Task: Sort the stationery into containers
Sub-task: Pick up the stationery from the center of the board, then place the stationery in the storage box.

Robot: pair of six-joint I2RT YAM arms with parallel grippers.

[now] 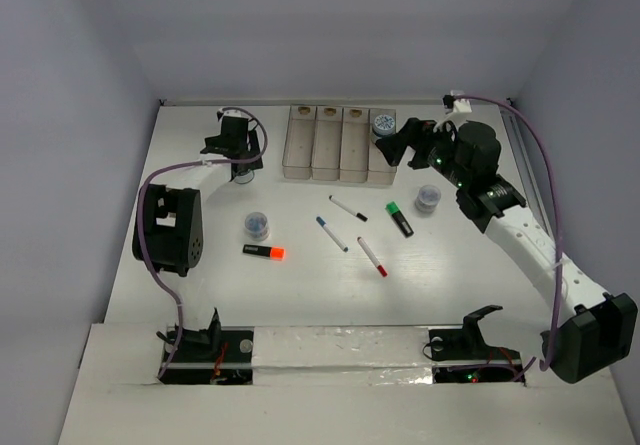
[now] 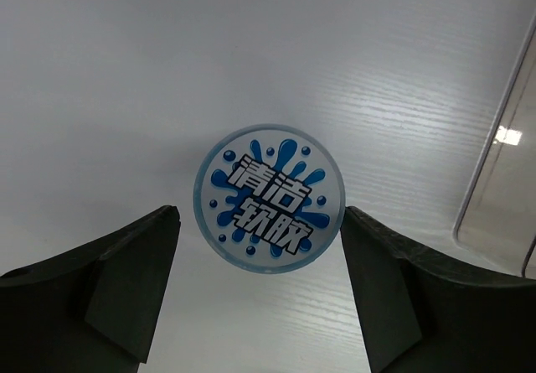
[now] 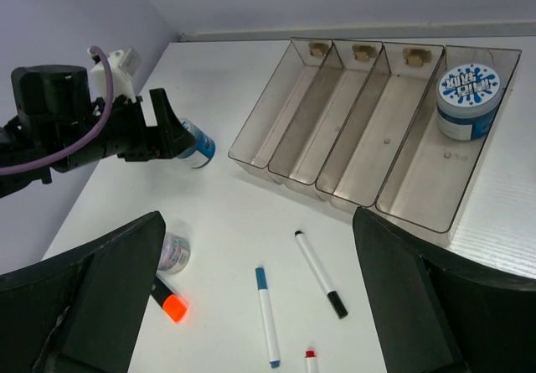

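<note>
The four joined beige bins [image 1: 312, 147] stand at the back; one blue-white tub stands in the rightmost bin [image 3: 419, 180]. My left gripper [image 1: 243, 165] is open and straddles a second tub [image 2: 270, 199] that stands on the table left of the bins. My right gripper [image 1: 398, 143] is open and empty, raised by the bins' right end. Two more tubs [image 1: 257, 225] [image 1: 429, 197] stand on the table. The orange-tipped highlighter [image 1: 264, 252], green-tipped highlighter [image 1: 400, 218], and black-capped [image 1: 348, 208], blue-capped [image 1: 332, 233] and red-capped [image 1: 372, 256] pens lie in the middle.
White walls close in the table on the left, back and right. The left arm's base [image 1: 170, 230] stands at the left and its purple cable loops beside it. The right arm [image 1: 530, 240] stretches along the right side.
</note>
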